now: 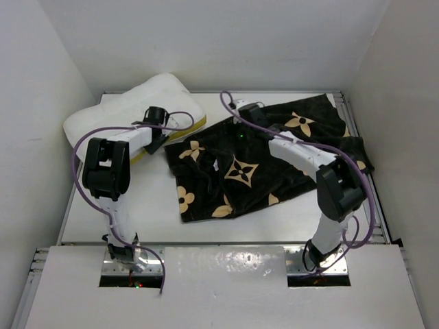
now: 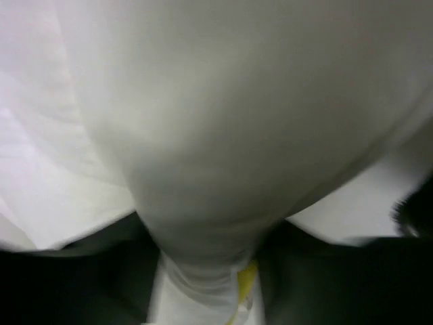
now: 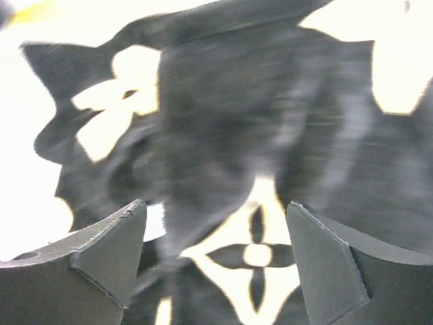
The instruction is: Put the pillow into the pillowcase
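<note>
The white puffy pillow lies at the back left, its yellow band facing the pillowcase. My left gripper is closing on the pillow's near edge. In the left wrist view bunched white pillow fabric and a bit of the yellow band are between the dark fingers. The black pillowcase with tan flowers lies rumpled at centre and right. My right gripper hovers open and empty over it. Its diamond-star motif shows between the right fingers.
White walls close in the table on the left, back and right. A metal rail runs along the near edge by the arm bases. Purple cables loop off both arms. Bare table surface shows in front of the pillow.
</note>
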`<state>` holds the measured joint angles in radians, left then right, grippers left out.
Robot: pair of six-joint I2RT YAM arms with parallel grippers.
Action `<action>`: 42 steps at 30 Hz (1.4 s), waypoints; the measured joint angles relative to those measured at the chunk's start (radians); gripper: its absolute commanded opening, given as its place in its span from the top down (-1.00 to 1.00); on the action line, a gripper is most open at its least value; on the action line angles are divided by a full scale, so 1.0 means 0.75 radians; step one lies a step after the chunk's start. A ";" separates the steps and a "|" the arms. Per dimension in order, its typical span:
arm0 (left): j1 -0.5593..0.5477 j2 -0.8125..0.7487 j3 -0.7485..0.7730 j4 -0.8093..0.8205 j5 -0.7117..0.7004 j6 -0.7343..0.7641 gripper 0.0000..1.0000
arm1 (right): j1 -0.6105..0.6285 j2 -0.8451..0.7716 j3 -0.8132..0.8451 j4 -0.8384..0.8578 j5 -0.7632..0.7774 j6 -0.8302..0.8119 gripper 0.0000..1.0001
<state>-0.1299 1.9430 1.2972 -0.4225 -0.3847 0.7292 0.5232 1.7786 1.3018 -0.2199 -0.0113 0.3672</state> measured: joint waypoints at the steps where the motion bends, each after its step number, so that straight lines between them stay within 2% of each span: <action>1: 0.004 0.008 0.007 0.012 -0.012 -0.001 0.85 | 0.035 0.021 0.000 0.012 -0.032 0.014 -0.58; 2: 0.009 0.011 0.015 0.022 -0.024 -0.004 1.00 | 0.064 0.042 0.000 0.015 -0.055 0.031 -0.53; 7: 0.020 0.010 0.042 0.033 -0.041 -0.001 1.00 | 0.129 0.152 -0.012 0.048 -0.101 0.075 -0.50; 9: 0.020 0.006 0.058 0.006 -0.038 -0.001 1.00 | 0.135 0.200 -0.010 0.071 -0.100 0.089 -0.30; 11: 0.022 -0.011 0.101 -0.054 -0.021 0.006 1.00 | 0.135 0.263 0.022 0.071 -0.081 0.113 0.01; 12: 0.025 -0.028 0.126 -0.093 -0.005 0.015 1.00 | 0.130 0.305 0.048 0.073 -0.062 0.130 0.49; 15: 0.031 -0.142 0.196 -0.205 0.064 0.080 1.00 | 0.101 0.390 0.085 0.082 -0.010 0.212 1.00; 19: 0.042 -0.478 0.202 -0.404 0.208 0.288 1.00 | 0.007 0.402 0.067 0.119 0.001 0.338 1.00; 22: 0.032 -0.797 0.093 -0.596 0.294 0.464 1.00 | -0.059 0.400 0.055 0.171 -0.004 0.387 1.00; 25: 0.022 -1.008 -0.044 -0.837 0.369 0.625 1.00 | -0.085 0.395 0.054 0.191 -0.022 0.405 1.00; 26: 0.017 -1.046 -0.084 -0.916 0.393 0.673 0.93 | -0.085 0.394 0.054 0.195 -0.028 0.410 1.00; 27: 0.014 -1.073 -0.126 -0.990 0.413 0.724 0.68 | -0.083 0.393 0.054 0.197 -0.036 0.415 1.00; 28: 0.007 -1.082 -0.164 -1.052 0.424 0.773 0.26 | -0.083 0.392 0.054 0.200 -0.046 0.420 1.00; 29: -0.001 -1.091 -0.205 -1.092 0.431 0.822 -0.53 | -0.083 0.392 0.054 0.203 -0.055 0.422 1.00; 30: -0.008 -1.103 -0.252 -1.120 0.433 0.869 -0.99 | -0.081 0.392 0.054 0.207 -0.064 0.425 1.00; 33: -0.035 -1.162 -0.347 -1.134 0.446 0.919 -0.99 | -0.081 0.391 0.054 0.215 -0.086 0.426 1.00; 36: -0.050 -1.225 -0.339 -1.022 0.497 0.896 -0.99 | -0.073 0.381 0.054 0.215 -0.095 0.415 1.00; 38: -0.040 -1.218 -0.256 -0.914 0.549 0.831 -0.99 | -0.060 0.366 0.042 0.220 -0.094 0.407 1.00; 42: -0.021 -1.043 0.113 -0.675 0.696 0.619 -0.99 | -0.039 0.327 0.024 0.223 -0.094 0.403 1.00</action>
<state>-0.1455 1.1610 1.3819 -0.9291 0.1371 1.1934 0.4938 2.0239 1.3201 -0.0528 -0.0814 0.6697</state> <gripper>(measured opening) 0.996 0.009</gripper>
